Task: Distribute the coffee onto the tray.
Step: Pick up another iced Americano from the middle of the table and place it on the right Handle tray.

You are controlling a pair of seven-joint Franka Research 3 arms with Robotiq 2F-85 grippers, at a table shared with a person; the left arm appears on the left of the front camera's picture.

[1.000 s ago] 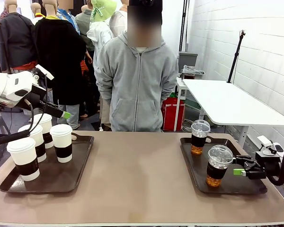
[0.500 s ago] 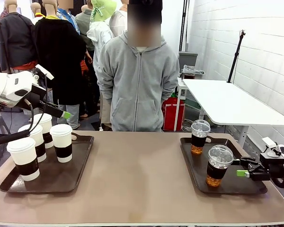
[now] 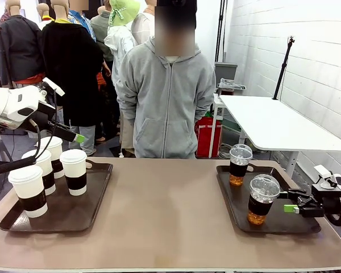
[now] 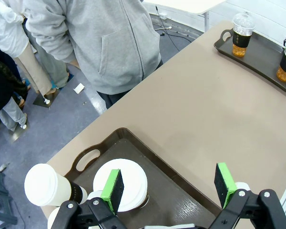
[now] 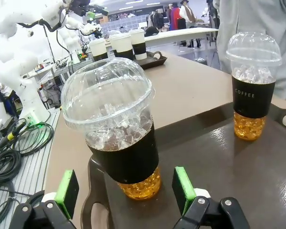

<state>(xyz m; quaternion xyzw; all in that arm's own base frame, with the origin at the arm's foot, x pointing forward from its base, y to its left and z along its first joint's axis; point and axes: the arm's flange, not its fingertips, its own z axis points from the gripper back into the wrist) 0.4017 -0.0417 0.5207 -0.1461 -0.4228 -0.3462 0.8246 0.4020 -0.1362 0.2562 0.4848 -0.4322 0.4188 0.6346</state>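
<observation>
Right now the right gripper (image 3: pixel 291 208) is sitting low over the right tray (image 3: pixel 284 224), jaws spread wide and empty, pointing straight at the near iced cup (image 3: pixel 262 199). In the right wrist view that cup (image 5: pixel 115 126) is standing upright dead ahead, between the two green pads (image 5: pixel 183 190) but apart from both, so a short push forward along the finger axis looks like all that's needed before closing. The cup's long axis is vertical and the dark band is sitting at about pad height, which suits a side pinch. The second iced cup (image 3: pixel 239 164) is standing farther back on the same tray, well apart, not in the way. The left gripper (image 4: pixel 170 183) is also spread and empty, hovering above the left tray (image 3: pixel 96 190) with a lidded paper cup (image 4: pixel 121 184) showing just past one pad from above. The paper cups (image 3: pixel 74 171) are clustered on that left tray. My read: the right arm is the nearer one for the iced cup; main risk is nudging the dome lid and tipping it.
</observation>
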